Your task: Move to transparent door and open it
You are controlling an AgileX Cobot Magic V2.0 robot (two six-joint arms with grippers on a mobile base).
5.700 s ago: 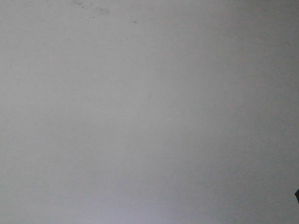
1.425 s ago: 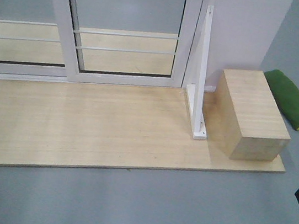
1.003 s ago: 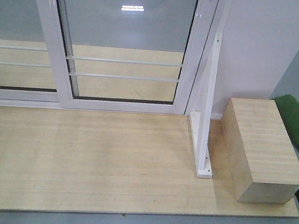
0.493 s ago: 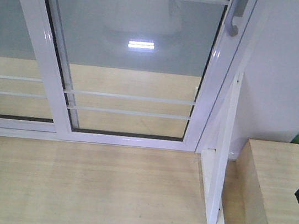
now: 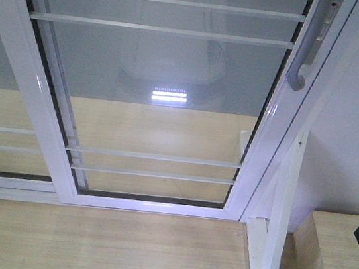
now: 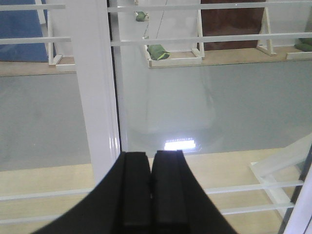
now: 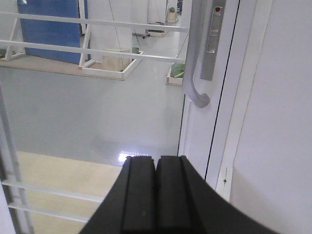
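We are facing transparent door (image 5: 172, 93); right fingers (image 7: 139, 195), left fingers (image 6: 135, 195) pressed together, empty, risking glancing off pull handle (image 7: 194, 73).

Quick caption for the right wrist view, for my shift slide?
Right gripper, shut, faces the transparent door, its curved grey handle ahead, slightly right, not yet touched.
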